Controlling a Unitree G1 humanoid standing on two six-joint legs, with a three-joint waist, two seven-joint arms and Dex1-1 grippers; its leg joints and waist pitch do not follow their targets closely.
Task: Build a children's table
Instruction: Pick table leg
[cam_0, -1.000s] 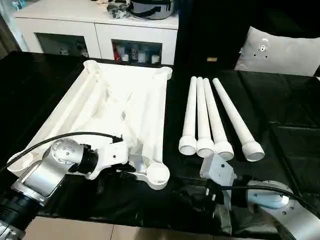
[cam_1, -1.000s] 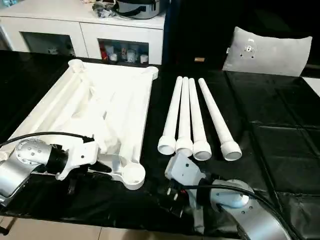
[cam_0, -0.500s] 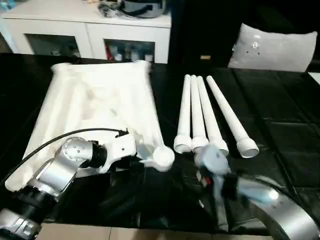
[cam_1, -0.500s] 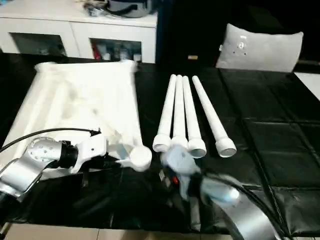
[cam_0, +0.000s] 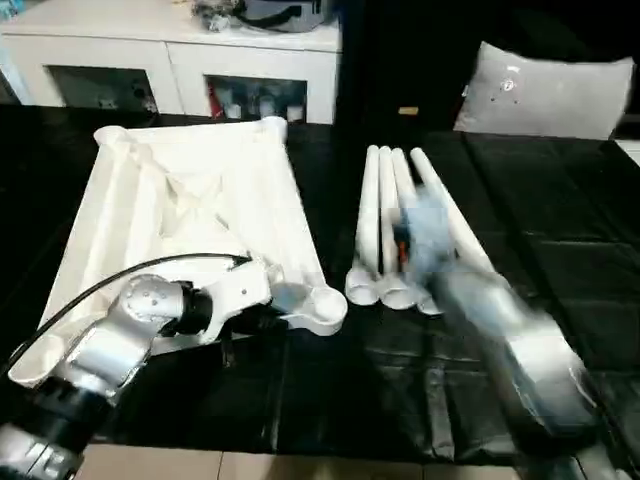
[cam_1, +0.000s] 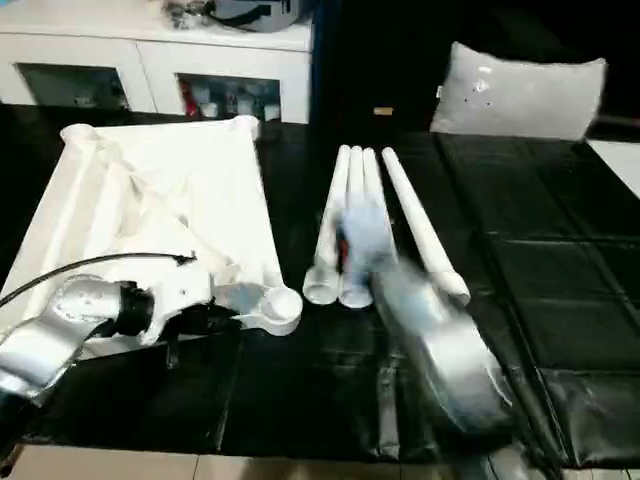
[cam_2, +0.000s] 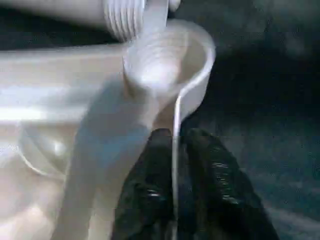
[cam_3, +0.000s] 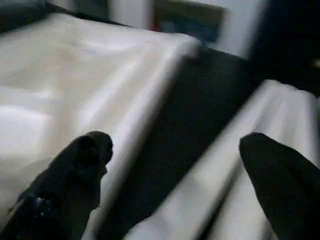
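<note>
1. L gripper (cam_2: 174, 150) is clamped on the thin rim of the table top (cam_0: 190, 210), right by its near corner socket (cam_0: 322, 306).
2. R gripper (cam_3: 175, 165) has its fingers wide apart, over the four legs (cam_0: 385, 230).
3. Top lies underside-up on the black surface (cam_0: 330, 400), legs just beside it.

The ribbed table top (cam_0: 190, 205) and four tapered legs (cam_0: 378, 225) are white, the worktop (cam_0: 560, 260) glossy black, the pillow (cam_0: 545, 95) grey-white, the cabinet (cam_0: 180, 60) white.
</note>
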